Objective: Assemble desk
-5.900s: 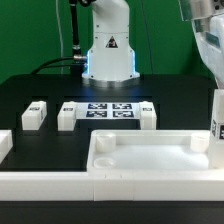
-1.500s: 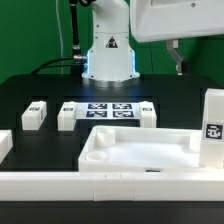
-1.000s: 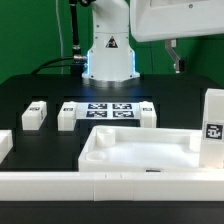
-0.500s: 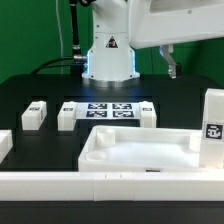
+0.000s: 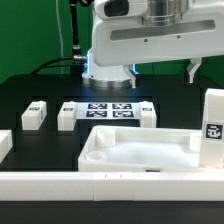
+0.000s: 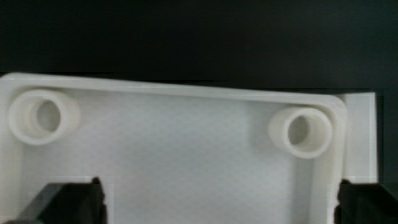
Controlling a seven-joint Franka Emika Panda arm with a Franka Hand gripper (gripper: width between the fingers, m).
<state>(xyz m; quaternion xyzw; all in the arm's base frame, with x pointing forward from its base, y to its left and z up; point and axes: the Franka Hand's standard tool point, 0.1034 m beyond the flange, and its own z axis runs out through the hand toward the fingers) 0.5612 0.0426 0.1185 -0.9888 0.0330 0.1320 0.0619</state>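
Fingers [image 6: 71,203] stand spread apart with nothing between them. In the wrist view they hang above the top [image 6: 178,140], clear of it, over one corner region where two round sockets [image 6: 39,115] show inside the raised rim.

Exterior view findings:
- The arm [image 5: 150,35] fills the upper part of the picture, well above the bench [image 5: 30,90]. Two fingers show below the hand, one near the exterior view's middle and one toward its right.
- The top [image 5: 140,160] lies flat on the bench, rim upward, in the foreground and toward the exterior view's right. It is just behind the rail [image 5: 60,185] that runs along the near edge. Whether the two touch cannot be told.
- One leg [image 5: 213,128] stands upright at the top's right end, tag facing the camera. It touches the top.
- Three further legs lie loose on the bench behind the top. One leg [image 5: 147,113] is just beside the marker board [image 5: 108,110] on the exterior view's right. A second leg [image 5: 67,115] is just beside it on the left. A third leg [image 5: 34,114] lies farther left, apart from the second.
- The upright leg is seated in the top's near right socket.
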